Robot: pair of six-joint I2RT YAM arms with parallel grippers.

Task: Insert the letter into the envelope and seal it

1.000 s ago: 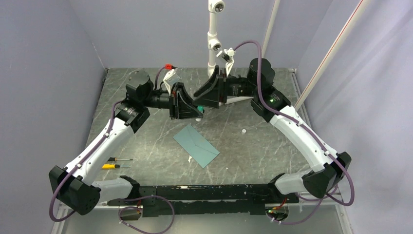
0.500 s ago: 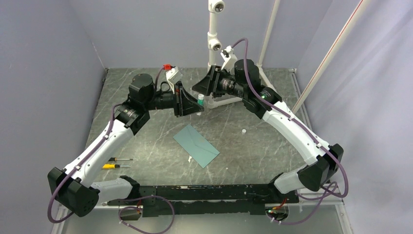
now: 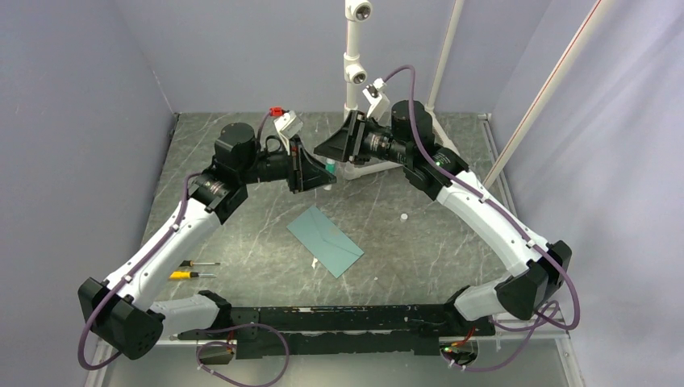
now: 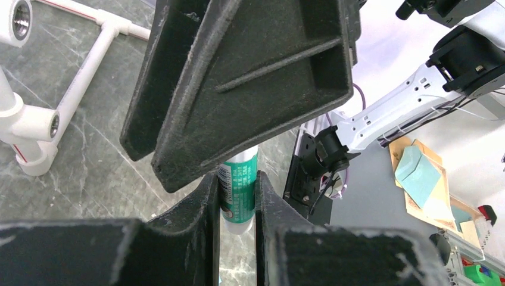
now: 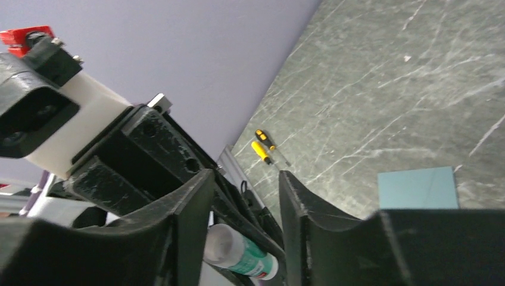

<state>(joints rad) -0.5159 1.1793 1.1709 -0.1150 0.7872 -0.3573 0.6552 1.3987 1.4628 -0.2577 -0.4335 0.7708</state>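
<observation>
The teal envelope (image 3: pixel 325 240) lies flat on the table's middle with its flap down; a corner of it shows in the right wrist view (image 5: pixel 418 188). The letter is not in view. My left gripper (image 3: pixel 323 170) is raised above the table behind the envelope, shut on a green-and-white glue stick (image 3: pixel 331 164), which sits clamped between its fingers in the left wrist view (image 4: pixel 238 193). My right gripper (image 3: pixel 329 147) hangs open just behind and above it, facing the stick (image 5: pixel 238 253) without touching it.
A white pipe stand (image 3: pixel 352 76) rises at the back centre, its foot (image 4: pixel 36 137) close behind both grippers. Two small screwdrivers (image 3: pixel 192 269) lie at the left front. A small white cap (image 3: pixel 402 217) and a white scrap (image 3: pixel 314 263) lie near the envelope.
My right gripper has drawn back and down from the glue stick it was touching, and its wrist has turned. My left gripper keeps hold of the stick and has shifted slightly back.
</observation>
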